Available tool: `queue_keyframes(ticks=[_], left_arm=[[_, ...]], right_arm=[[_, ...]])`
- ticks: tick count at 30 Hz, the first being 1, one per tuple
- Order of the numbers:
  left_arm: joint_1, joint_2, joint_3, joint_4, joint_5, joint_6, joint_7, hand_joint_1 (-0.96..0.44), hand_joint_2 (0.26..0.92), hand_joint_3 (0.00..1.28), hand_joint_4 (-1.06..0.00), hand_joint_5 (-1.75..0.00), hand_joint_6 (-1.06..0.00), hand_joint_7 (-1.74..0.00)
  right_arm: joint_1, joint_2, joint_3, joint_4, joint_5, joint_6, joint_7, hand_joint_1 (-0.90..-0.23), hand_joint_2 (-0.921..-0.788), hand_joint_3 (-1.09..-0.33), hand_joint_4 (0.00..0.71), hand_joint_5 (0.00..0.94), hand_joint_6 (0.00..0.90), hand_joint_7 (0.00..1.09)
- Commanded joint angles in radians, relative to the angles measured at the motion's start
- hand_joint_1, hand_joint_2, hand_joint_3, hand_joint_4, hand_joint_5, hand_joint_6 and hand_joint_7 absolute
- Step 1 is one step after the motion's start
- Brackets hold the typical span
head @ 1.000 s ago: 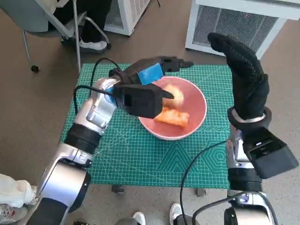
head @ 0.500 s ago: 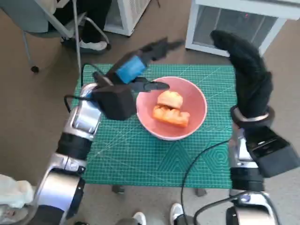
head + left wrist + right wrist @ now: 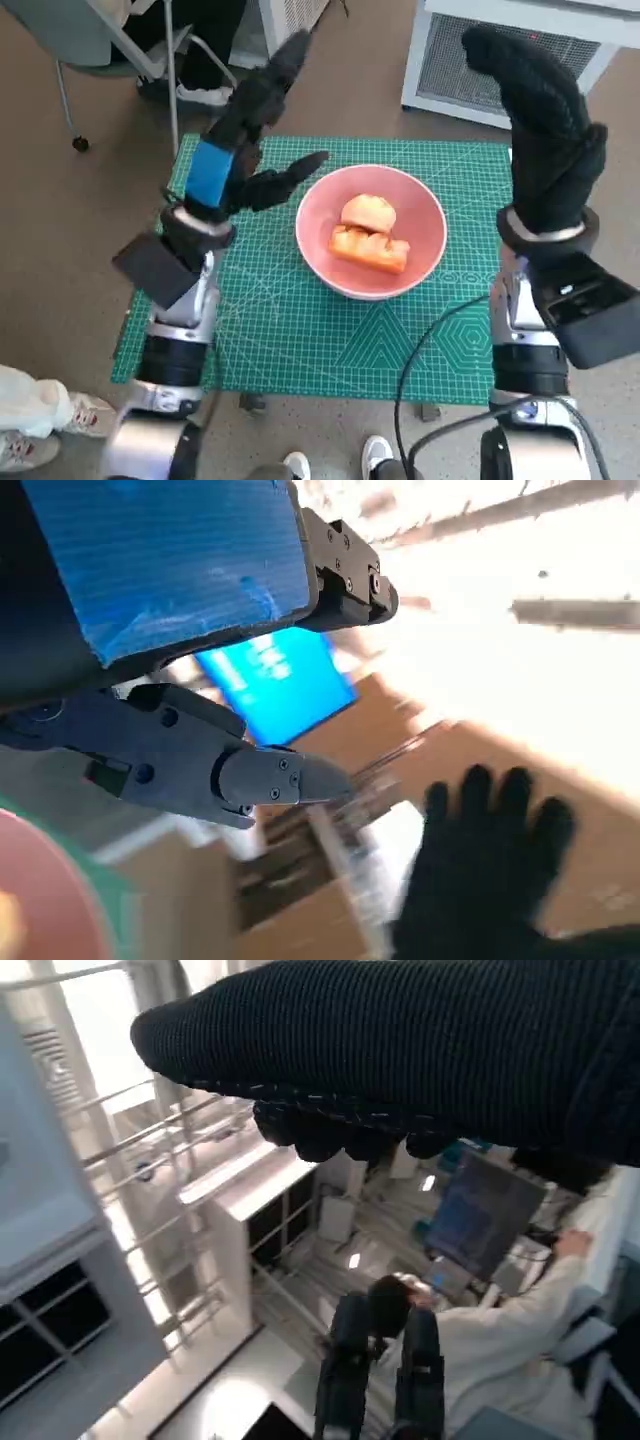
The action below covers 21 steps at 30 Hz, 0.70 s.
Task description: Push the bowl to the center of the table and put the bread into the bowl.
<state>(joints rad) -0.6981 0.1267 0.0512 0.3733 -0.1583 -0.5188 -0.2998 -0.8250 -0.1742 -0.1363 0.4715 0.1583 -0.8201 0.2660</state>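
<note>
Pink bowl (image 3: pixel 371 232) sits mid-mat holding the bread (image 3: pixel 368 235); left hand (image 3: pixel 243 150) raised, fingers spread and empty; right hand (image 3: pixel 540 120) upright at right, fingers extended, empty.

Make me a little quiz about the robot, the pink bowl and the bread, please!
1. True or false: the bread lies inside the bowl.
2. Which hand is raised beside the bowl with nothing in it? A) only the left hand B) only the right hand C) both hands
3. Fill in: the bowl stands on a ______ mat.

Key: 1 true. 2 C, both are lifted off the mat with empty fingers. 3 green.
</note>
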Motion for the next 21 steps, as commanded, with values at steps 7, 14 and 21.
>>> queue_keyframes(ticks=[7,14,21], left_arm=[[0.051,-0.015,0.011,-0.100,-0.066,0.007,-0.033,-0.51,0.921,0.32,-0.23,-0.02,-0.34,-0.05],[0.071,-0.016,0.008,-0.132,-0.027,-0.014,-0.015,-0.55,0.921,0.32,-0.21,0.00,-0.32,-0.04],[0.077,-0.010,0.010,-0.127,0.015,-0.052,0.007,-0.57,0.921,0.34,-0.20,0.00,-0.30,-0.02]], right_arm=[[-0.028,0.014,0.017,0.033,0.029,0.018,0.028,-0.535,-0.921,-0.813,0.151,0.252,-0.001,0.61],[-0.025,0.009,0.027,0.023,0.043,0.038,0.048,-0.546,-0.921,-0.802,0.160,0.234,-0.001,0.61],[-0.018,0.008,0.033,0.008,0.034,0.045,0.047,-0.549,-0.921,-0.799,0.166,0.221,-0.001,0.61]])
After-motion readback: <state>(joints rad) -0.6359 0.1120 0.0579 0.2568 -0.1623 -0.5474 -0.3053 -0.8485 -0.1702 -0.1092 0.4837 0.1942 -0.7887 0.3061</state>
